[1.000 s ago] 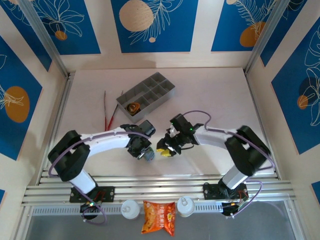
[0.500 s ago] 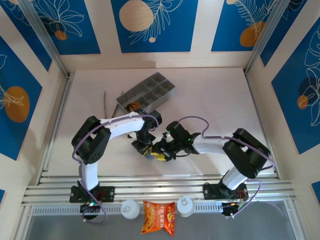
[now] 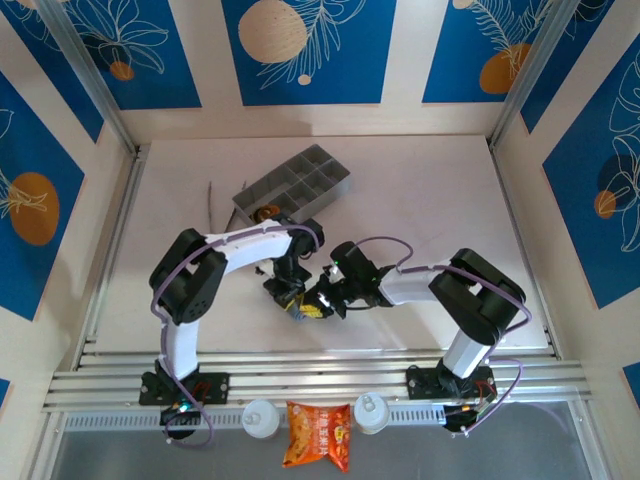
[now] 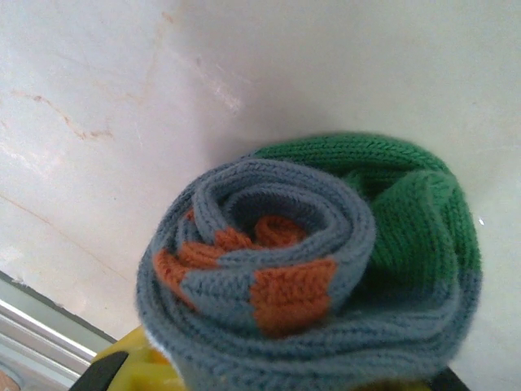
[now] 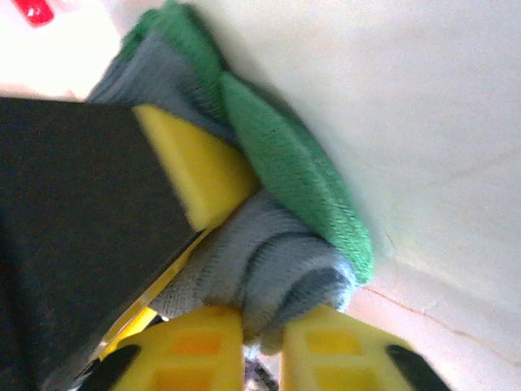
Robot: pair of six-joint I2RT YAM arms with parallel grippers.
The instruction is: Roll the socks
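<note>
Item: grey-blue sock [image 4: 309,269], wound into a tight spiral with the green toe outermost, at the near middle of the bench [image 3: 420,190].
Left gripper [image 3: 290,298]: jaws narrowed onto the roll, likely to stop it unwinding.
Right gripper [image 5: 262,346]: jaws nipped together on the outer layer, apparently to tuck it.

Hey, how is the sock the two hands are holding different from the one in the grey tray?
The grey-blue sock shows green and orange; the tray sock looks brown and orange. The grey-blue sock is gripped by the left hand and right hand, outside the grey tray; the tray sock lies untouched in an end compartment. Both look rolled, the tray one less clearly.
</note>
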